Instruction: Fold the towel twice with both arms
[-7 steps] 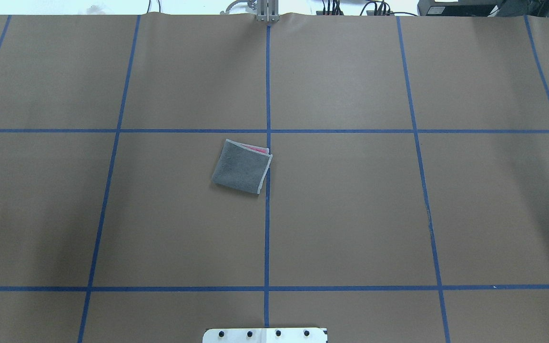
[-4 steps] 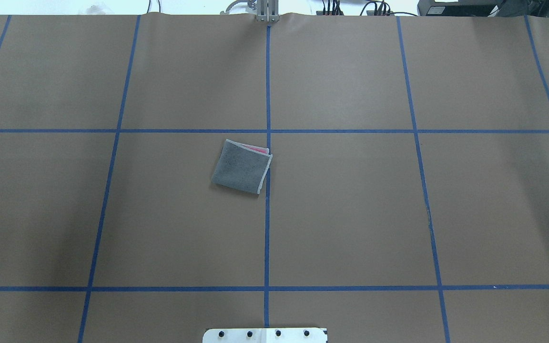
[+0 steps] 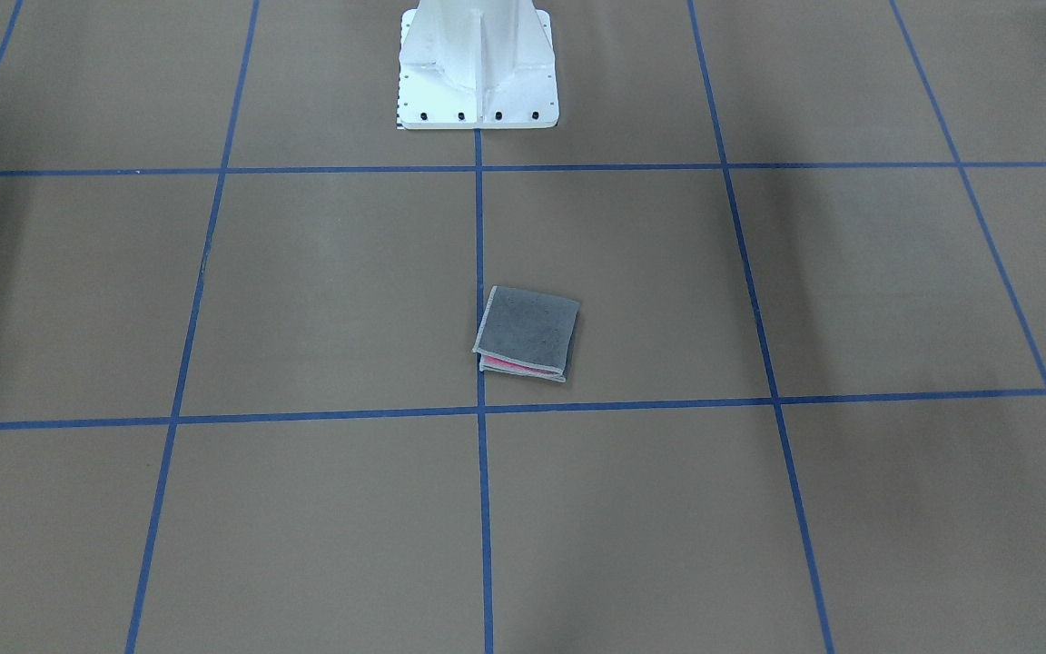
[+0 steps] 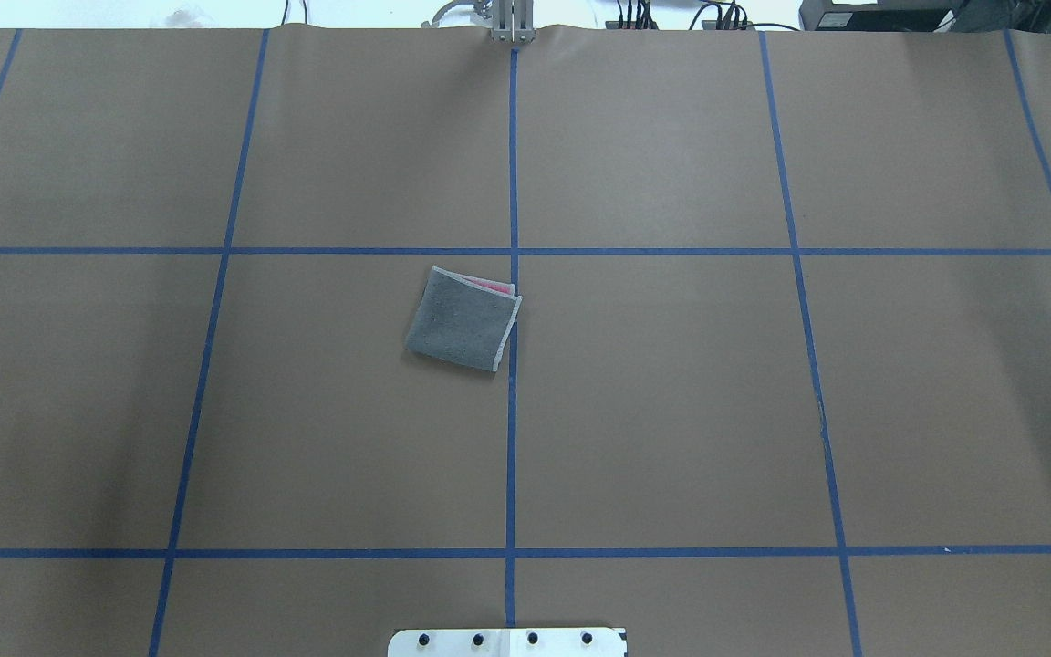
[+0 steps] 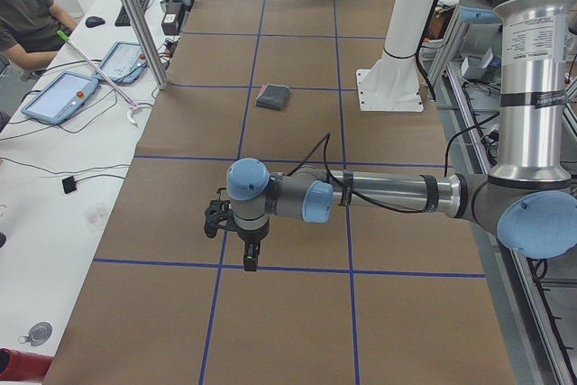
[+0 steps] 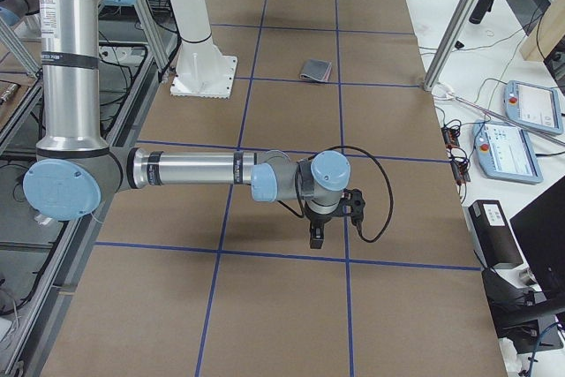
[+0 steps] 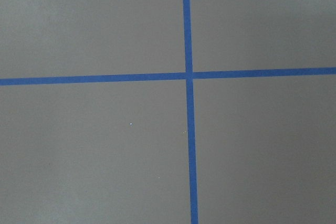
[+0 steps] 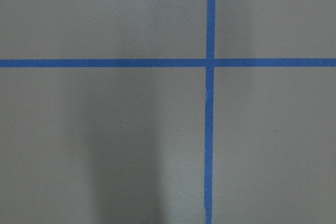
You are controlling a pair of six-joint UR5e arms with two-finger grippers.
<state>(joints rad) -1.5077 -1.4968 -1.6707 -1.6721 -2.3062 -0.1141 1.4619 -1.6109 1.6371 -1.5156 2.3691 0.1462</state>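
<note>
Item: small square terry towel (image 4: 462,319), dark grey outward, pink peeping at one edge; mid-tabletop, well off every edge. I judge both folds done. Left gripper (image 5: 250,259), right gripper (image 6: 316,237): hanging toward opposite tabletop ends, presumably to clear the cloth. Neither holds it; how far open, I cannot tell.

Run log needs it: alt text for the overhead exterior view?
Folded towel, dark grey side up with a pink sliver at its far edge, lies near the middle of a brown table gridded with blue tape. A white base plate sits at the bottom edge, cables beyond the far edge.
</note>
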